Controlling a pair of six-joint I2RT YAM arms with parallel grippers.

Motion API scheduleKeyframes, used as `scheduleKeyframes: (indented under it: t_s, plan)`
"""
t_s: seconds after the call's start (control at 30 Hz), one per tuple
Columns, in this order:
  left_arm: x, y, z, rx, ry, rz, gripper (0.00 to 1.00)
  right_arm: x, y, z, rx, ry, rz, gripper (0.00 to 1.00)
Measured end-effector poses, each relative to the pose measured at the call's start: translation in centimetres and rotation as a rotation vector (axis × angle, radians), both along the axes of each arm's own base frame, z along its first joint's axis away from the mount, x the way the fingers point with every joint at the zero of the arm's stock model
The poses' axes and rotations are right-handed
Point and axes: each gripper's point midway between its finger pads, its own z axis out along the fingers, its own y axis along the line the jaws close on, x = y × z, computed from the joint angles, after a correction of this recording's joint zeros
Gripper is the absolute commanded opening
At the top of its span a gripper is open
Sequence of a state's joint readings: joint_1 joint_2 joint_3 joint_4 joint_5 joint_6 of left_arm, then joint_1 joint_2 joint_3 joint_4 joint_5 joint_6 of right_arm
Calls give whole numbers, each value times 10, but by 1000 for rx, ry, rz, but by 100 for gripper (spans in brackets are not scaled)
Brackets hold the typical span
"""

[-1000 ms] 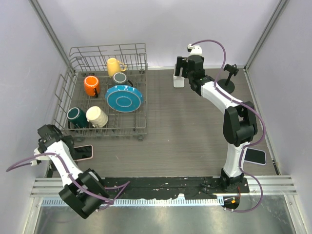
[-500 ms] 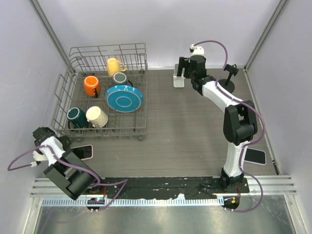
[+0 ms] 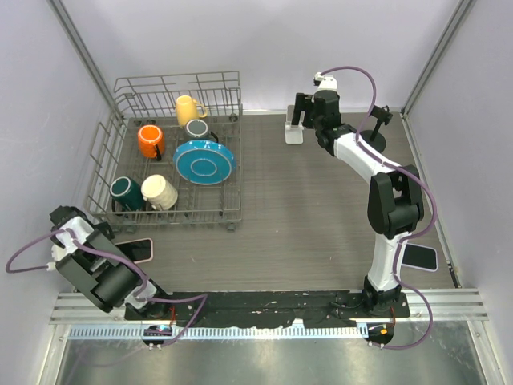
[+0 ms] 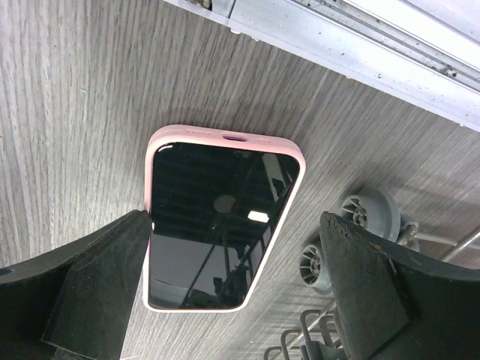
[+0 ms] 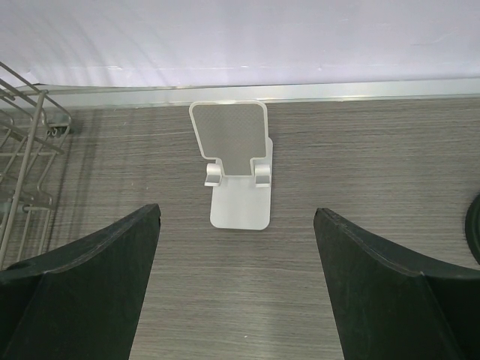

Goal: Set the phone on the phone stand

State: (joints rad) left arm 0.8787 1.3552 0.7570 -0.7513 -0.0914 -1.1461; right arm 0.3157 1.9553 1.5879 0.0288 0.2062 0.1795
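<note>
A phone in a pink case lies screen up on the table at the front left. In the left wrist view the phone lies flat below and between my left fingers. My left gripper is open and holds nothing. The white phone stand stands at the back of the table, empty. In the right wrist view the phone stand is just ahead of my right gripper, which is open and empty. In the top view the right gripper hovers beside the stand.
A wire dish rack with several mugs and a blue plate fills the left back; its wheels are close to the phone. A black round-based holder stands at the back right. A dark phone lies by the right arm's base.
The left arm has lowered at the front left corner, its gripper still over the pink phone. The right gripper has stayed in place beside the stand.
</note>
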Motion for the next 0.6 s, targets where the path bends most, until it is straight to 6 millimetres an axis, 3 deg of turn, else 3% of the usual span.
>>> scheduleKeyframes:
  t_s: [0.6]
  plan:
    - [-13, 0, -14, -13, 88, -26, 100, 0, 3, 1, 15, 0, 7, 89]
